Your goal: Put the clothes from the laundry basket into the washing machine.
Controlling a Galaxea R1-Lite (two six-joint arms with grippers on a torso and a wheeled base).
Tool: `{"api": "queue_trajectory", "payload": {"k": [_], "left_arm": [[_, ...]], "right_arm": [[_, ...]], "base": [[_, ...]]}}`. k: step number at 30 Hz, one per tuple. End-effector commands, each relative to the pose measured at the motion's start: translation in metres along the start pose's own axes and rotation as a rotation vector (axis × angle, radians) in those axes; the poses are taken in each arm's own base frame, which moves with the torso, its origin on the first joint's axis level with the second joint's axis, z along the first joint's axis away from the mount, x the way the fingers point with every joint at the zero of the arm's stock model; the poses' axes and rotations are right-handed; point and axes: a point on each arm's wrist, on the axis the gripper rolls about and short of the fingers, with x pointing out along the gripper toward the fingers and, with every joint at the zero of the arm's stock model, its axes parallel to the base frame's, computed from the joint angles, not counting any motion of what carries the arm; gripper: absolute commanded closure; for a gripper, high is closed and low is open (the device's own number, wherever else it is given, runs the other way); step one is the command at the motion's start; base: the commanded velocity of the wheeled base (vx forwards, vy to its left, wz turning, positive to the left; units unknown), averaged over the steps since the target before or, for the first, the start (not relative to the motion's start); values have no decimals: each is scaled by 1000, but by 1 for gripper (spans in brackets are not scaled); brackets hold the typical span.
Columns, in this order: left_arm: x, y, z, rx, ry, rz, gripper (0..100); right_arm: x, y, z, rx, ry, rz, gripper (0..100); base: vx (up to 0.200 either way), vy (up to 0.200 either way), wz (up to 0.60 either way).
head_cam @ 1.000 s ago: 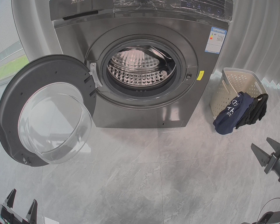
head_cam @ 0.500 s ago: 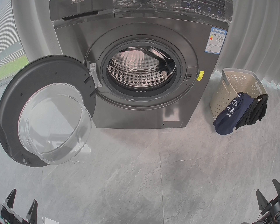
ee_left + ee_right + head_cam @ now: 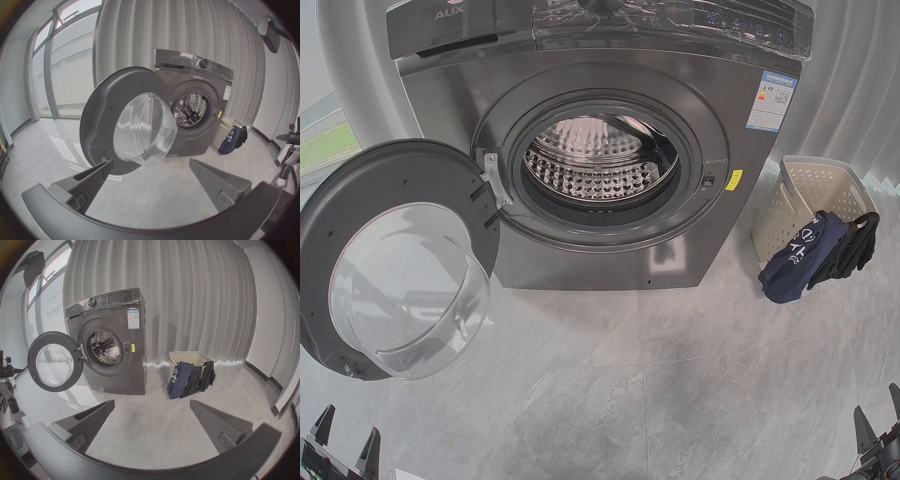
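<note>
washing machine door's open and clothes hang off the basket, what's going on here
Laundry loading has not started. The washing machine has its door wide open and its drum looks empty. A navy garment and a black garment hang over the rim of the laundry basket beside it. The left tool and right tool are open, empty and away from the clothes.
</note>
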Motion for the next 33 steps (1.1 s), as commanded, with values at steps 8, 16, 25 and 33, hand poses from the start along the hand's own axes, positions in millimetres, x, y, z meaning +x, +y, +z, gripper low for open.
{"api": "queue_trajectory", "payload": {"k": [8, 16, 25, 33], "left_arm": [[1, 0, -5, -2, 14, 1, 0], [1, 0, -5, -2, 14, 1, 0], [1, 0, -5, -4, 10, 3, 0], [1, 0, -5, -2, 10, 3, 0]], "right_arm": [[0, 0, -5, 1, 1, -1, 0], [0, 0, -5, 1, 1, -1, 0], [0, 0, -5, 1, 1, -1, 0], [0, 0, -5, 1, 1, -1, 0]], "base": [[0, -200, 0], [0, -200, 0], [0, -200, 0], [0, -200, 0]]}}
